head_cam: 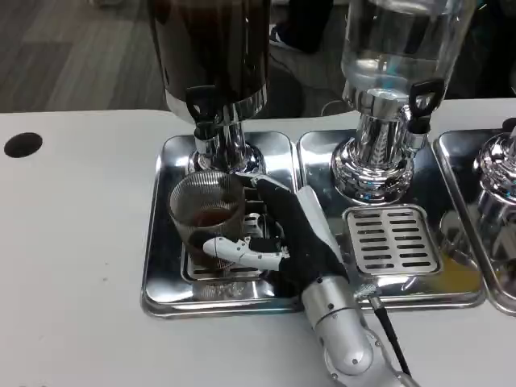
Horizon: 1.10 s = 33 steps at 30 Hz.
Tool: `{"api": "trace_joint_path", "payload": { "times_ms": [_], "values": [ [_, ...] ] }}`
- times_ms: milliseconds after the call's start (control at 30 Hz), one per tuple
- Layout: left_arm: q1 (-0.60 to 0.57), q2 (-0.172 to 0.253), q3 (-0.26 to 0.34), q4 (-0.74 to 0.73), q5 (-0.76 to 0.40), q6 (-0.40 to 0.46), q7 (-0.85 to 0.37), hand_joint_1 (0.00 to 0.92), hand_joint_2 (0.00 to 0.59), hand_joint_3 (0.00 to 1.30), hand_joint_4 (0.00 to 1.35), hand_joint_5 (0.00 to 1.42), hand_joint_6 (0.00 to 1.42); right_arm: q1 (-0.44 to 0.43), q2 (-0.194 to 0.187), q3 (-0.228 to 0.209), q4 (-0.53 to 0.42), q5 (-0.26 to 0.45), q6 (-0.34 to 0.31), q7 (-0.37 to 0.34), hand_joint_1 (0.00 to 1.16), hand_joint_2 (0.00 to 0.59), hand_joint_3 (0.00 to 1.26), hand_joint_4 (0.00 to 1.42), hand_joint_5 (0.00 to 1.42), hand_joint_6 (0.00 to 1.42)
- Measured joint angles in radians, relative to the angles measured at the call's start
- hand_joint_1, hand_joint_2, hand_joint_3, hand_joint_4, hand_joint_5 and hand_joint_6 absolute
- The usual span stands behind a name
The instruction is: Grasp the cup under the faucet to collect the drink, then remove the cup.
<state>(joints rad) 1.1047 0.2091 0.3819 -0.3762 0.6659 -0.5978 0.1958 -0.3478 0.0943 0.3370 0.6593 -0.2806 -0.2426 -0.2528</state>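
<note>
Ribbed glass cup [207, 211], under dark dispenser's faucet [201, 113] to catch drink; wrapped by right hand [278, 234], fingers closed around it, steadied for removal.

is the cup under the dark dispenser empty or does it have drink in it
Partly filled: the cup, upright in the right hand, shows brown liquid low inside.

Open table on the left, crowded trays on the right

The bare white table [72, 266] lies open left and near; the dark drink dispenser's black faucet [199, 109] overhangs the ribbed glass cup [207, 211], and the clear dispenser's chrome base [373, 165] blocks the right.
</note>
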Motion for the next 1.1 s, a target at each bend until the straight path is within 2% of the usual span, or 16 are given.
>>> {"api": "trace_joint_path", "payload": {
  "times_ms": [200,500,1100],
  "values": [
    [-0.013,0.000,-0.006,0.005,0.000,0.009,-0.007,0.000,0.087,0.38,0.29,0.37,0.52,0.010,-0.003,-0.008,-0.012,0.006,-0.001,0.004,0.78,0.093,0.42,0.41,0.40,0.18],
    [-0.036,0.003,-0.020,0.005,0.003,0.027,-0.023,0.000,0.087,0.38,0.29,0.37,0.52,0.083,-0.028,-0.018,-0.108,0.011,-0.001,0.038,0.78,0.093,0.42,0.41,0.41,0.18],
    [-0.065,0.009,-0.065,0.003,0.013,0.066,-0.041,0.000,0.086,0.38,0.28,0.37,0.52,0.155,-0.037,-0.055,-0.204,0.028,0.004,0.098,0.78,0.093,0.43,0.41,0.41,0.18]
  ]
}}
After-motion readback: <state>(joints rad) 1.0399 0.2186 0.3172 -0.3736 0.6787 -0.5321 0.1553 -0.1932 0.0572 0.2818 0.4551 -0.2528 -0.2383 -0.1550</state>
